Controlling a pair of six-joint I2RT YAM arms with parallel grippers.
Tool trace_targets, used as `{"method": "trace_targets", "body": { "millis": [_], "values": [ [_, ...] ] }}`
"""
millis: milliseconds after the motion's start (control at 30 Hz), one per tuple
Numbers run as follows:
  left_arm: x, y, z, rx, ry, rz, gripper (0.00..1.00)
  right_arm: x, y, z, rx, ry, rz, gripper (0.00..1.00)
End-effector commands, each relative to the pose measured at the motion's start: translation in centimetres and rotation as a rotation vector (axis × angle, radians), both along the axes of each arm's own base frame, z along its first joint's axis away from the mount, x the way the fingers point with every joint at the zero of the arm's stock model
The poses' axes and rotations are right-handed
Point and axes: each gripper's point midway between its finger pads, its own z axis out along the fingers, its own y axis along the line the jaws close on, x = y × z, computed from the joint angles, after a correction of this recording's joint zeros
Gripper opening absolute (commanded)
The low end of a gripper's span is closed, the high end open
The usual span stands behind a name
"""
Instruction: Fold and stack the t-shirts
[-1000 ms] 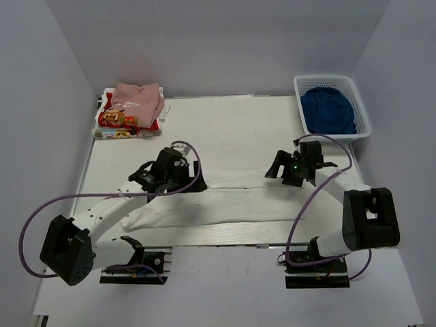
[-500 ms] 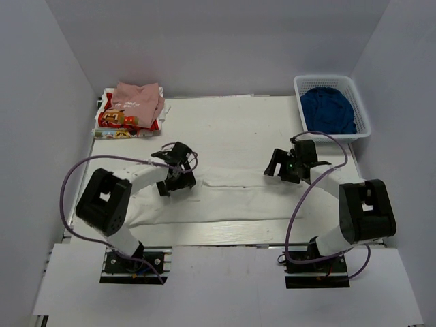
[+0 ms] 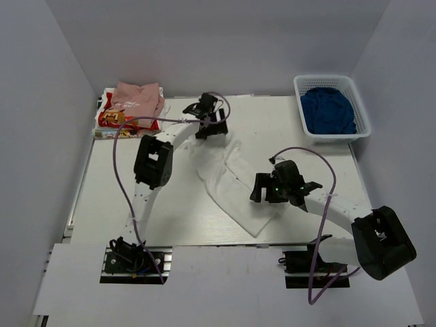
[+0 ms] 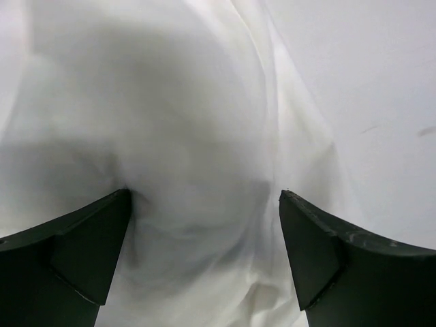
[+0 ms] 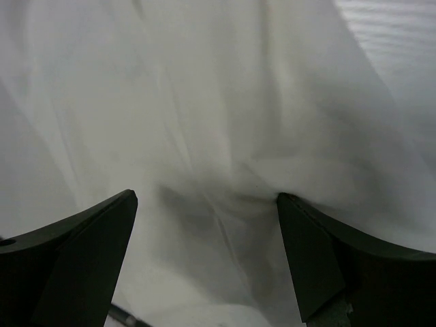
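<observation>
The white t-shirt lies in a long bunched strip running diagonally from the back centre to the front centre of the table; no print shows. My left gripper is at its far end, jaws open, with white cloth filling the gap between the fingers. My right gripper is at the strip's near end, jaws open over white cloth. The pale pink shirt lies folded on the red-yellow print shirt at the back left.
A white basket holding dark blue cloth stands at the back right. The left arm stretches far back along the left side. White walls close in the table on three sides.
The white shirt lay as a long strip across the front; it now runs diagonally. My left gripper has moved far back to the centre; my right gripper has come forward and left.
</observation>
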Motion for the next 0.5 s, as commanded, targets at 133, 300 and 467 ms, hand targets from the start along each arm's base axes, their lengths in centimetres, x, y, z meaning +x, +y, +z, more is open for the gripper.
{"method": "trace_targets", "body": {
  "millis": [133,300,467],
  "values": [
    [5.1,-9.2,-2.5,-0.212,-0.188,-0.343,1.00,-10.4,2.8,-2.0,-0.041,0.310,0.358,0.90],
    [9.4,-7.4,-1.8,-0.220,-0.314,-0.214,1.00,-13.4,5.1,-2.4,-0.067,0.350,0.599,0.90],
    [11.7,-4.1,-0.9,-0.141,-0.339,-0.071,1.00,-15.0,5.6,-2.8,-0.131,0.360,0.676,0.90]
  ]
}}
